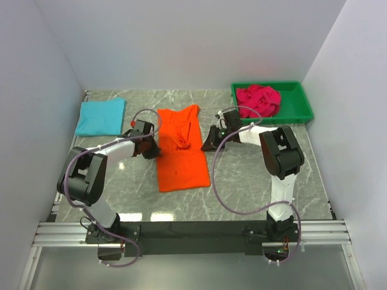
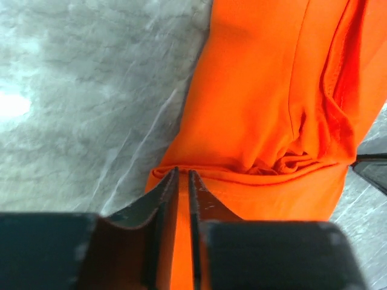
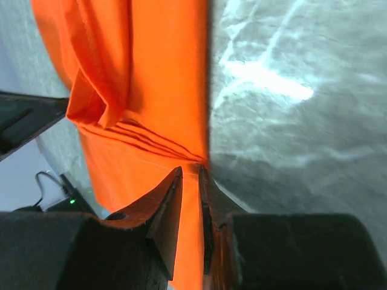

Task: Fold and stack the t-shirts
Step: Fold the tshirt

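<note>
At the near edge, a metal rail (image 1: 66, 232) carries the two arm bases. From there both arms reach forward over the grey marbled worktop (image 1: 254, 181) to the orange t-shirt (image 1: 181, 166) lying lengthwise between them. The nearer half of the shirt lies flat and wide. The farther half is narrower, with a crumpled fold of cloth running down its middle. The left pincer (image 1: 152, 145) sits at the shirt's left edge, about halfway along its length. In the left wrist view its dark fingers (image 2: 160, 193) stand almost together, just opening to let go of the shirt's edge, with a thin strip of orange cloth showing between them. The right pincer (image 1: 208, 140) meets the opposite edge at about the same height. In the right wrist view its fingers (image 3: 169, 199) are likewise nearly closed, with orange cloth caught between them where the shirt's border meets the bare worktop, so it is grasping the orange t-shirt. A loose grey-violet cable (image 1: 217, 187) loops from the right arm across the worktop. Farther back on the left, well apart from the orange shirt, the turquoise t-shirt (image 1: 101, 116) lies folded into a flat rectangle. At the far right stands a green bin (image 1: 278, 119), and the crimson-pink t-shirt (image 1: 258, 99) lies bunched up inside it.
</note>
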Available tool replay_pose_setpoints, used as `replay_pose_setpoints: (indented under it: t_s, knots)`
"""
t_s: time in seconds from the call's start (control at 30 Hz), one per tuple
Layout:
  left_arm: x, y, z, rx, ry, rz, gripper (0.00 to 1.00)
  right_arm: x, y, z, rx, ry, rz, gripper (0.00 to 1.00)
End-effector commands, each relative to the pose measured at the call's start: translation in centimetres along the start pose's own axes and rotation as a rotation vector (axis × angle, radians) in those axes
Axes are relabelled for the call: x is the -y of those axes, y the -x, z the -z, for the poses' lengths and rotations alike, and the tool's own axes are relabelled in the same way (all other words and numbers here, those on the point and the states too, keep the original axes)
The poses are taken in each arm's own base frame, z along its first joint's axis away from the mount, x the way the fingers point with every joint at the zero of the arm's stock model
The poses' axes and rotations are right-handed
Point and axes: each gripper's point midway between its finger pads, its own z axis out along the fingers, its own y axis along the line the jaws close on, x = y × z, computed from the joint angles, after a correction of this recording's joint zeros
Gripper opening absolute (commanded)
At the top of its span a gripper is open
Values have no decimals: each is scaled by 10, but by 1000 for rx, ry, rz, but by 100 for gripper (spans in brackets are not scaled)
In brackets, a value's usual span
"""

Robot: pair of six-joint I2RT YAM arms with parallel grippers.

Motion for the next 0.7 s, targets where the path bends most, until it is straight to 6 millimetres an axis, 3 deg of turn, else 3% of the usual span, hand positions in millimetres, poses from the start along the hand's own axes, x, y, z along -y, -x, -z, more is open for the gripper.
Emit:
replay_pose_setpoints:
  t_s: [0.0,0.13,0.17,0.23,0.27,0.33,0.37,0.4,0.5,0.67]
  knots:
    - [18,28,29,94,-36,-14,22,-18,18,31,94,-28,84,25]
    - [24,27,69,140,-52,-19,43,-25,13,56,142,-86,89,31]
    - [15,19,73,125,-12,-12,54,-22,4,58,136,-111,69,38]
    - [14,8,88,127,-5,-24,65,-23,-5,70,153,-165,68,44]
    - [8,-10,92,96,26,-40,75,-17,-15,73,146,-201,56,49]
    - [-1,-20,103,117,75,-54,85,-14,-29,83,156,-289,76,54]
    - [-3,-35,105,94,89,-62,88,-12,-38,85,151,-328,85,59]
    - [-13,-45,108,78,130,-71,90,-4,-42,96,176,-411,94,62]
    - [-24,-72,115,44,161,-83,91,-5,-69,101,152,-512,131,68]
    - [-30,-102,114,4,171,-97,79,-10,-101,99,133,-546,140,68]
